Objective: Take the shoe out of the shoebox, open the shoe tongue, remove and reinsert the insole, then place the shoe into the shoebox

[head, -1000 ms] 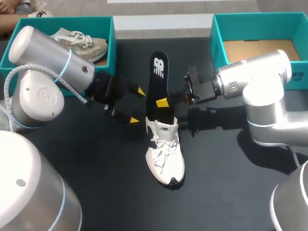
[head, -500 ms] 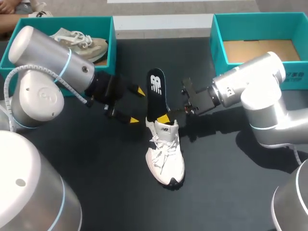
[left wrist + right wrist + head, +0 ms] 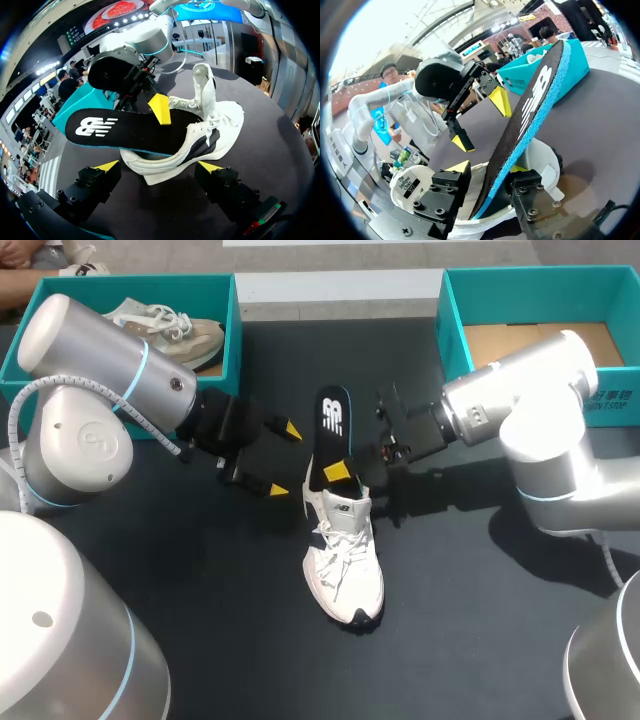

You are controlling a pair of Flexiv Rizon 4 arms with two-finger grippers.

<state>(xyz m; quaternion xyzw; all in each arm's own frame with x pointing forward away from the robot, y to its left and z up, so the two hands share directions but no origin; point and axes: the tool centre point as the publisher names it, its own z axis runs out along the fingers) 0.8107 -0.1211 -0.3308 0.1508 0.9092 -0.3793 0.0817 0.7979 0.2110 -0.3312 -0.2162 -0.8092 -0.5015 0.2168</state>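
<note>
The insole step is in hand. The right gripper (image 3: 487, 172) is clamped on the black insole (image 3: 331, 425) low down. The insole's lower end sits inside the white shoe (image 3: 345, 560) just under the fingers, and the rest stands out beyond them. The left gripper (image 3: 283, 460) hangs open, with the shoe just ahead of its spread fingers and apart from them. Next, the insole likely needs drawing clear or pushing home, which calls for the shoe to be steadied.

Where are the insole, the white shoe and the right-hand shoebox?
insole (image 3: 331, 420): head view, on its white logo.
white shoe (image 3: 342, 558): head view, on the laces.
right-hand shoebox (image 3: 452, 325): head view, on the teal wall nearest the insole.
</note>
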